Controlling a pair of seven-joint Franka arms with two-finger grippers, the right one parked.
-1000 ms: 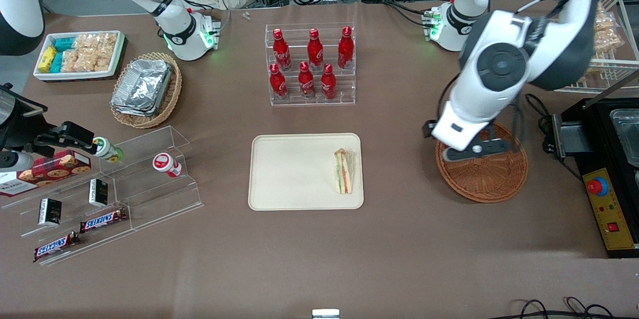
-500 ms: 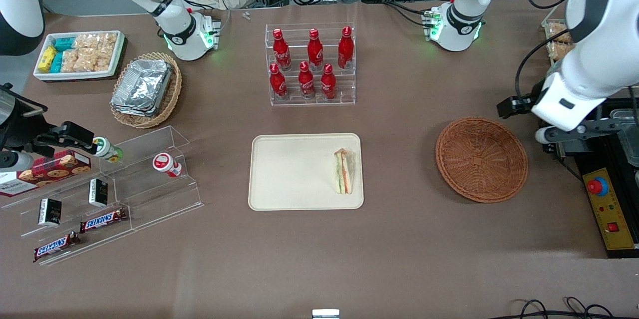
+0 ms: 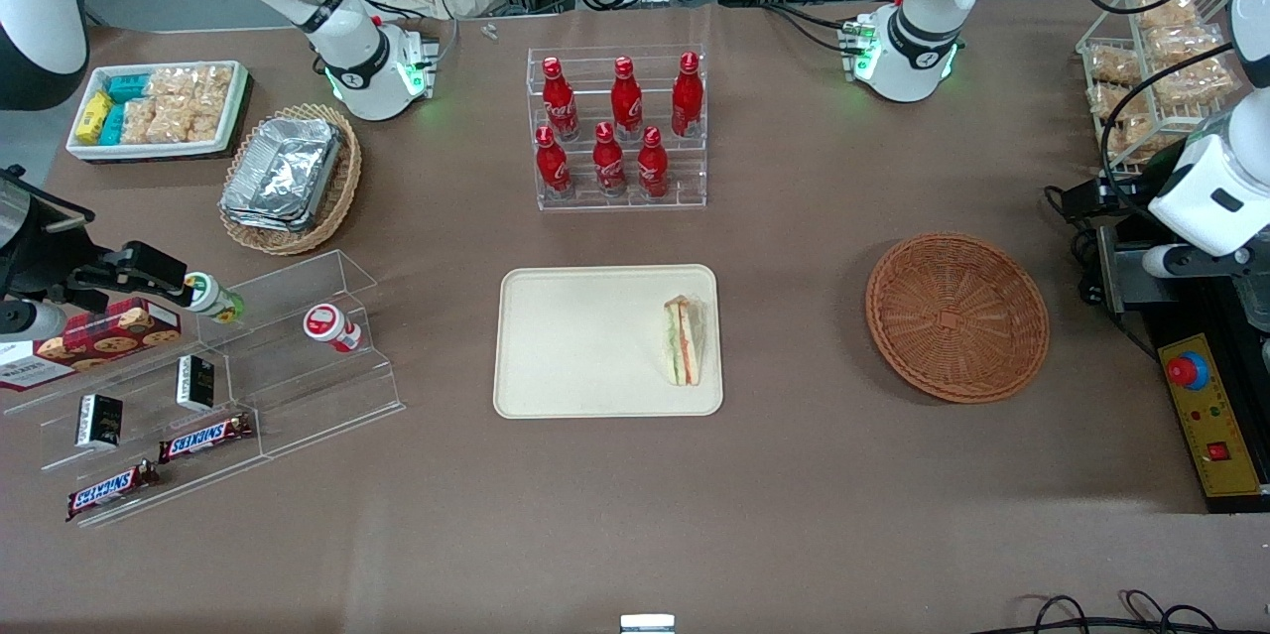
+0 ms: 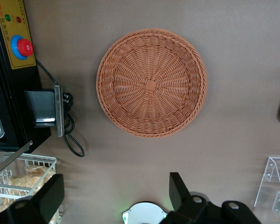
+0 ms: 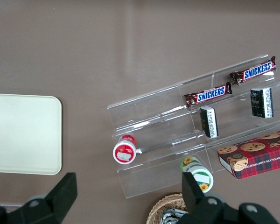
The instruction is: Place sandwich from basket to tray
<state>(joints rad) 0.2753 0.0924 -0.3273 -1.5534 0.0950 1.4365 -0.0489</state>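
Sandwich [image 3: 683, 340] lay on the tray [image 3: 585, 341], at the tray's 3 o'clock edge as the front camera saw it, long side parallel to that edge, clear of the rim. Basket [image 3: 957, 317] sat on the table at about 3 o'clock from the tray, well apart from it, nothing in it; wrist view confirmed bare wicker [image 4: 151, 83]. Gripper [image 4: 114, 198] hung high at the working arm's end of the table, over the black control box [image 3: 1206, 411], past the basket. Fingers [image 4: 179, 189] stood wide apart, holding nothing. Bottle rack [image 3: 617, 128] stood at 12 o'clock from the tray.
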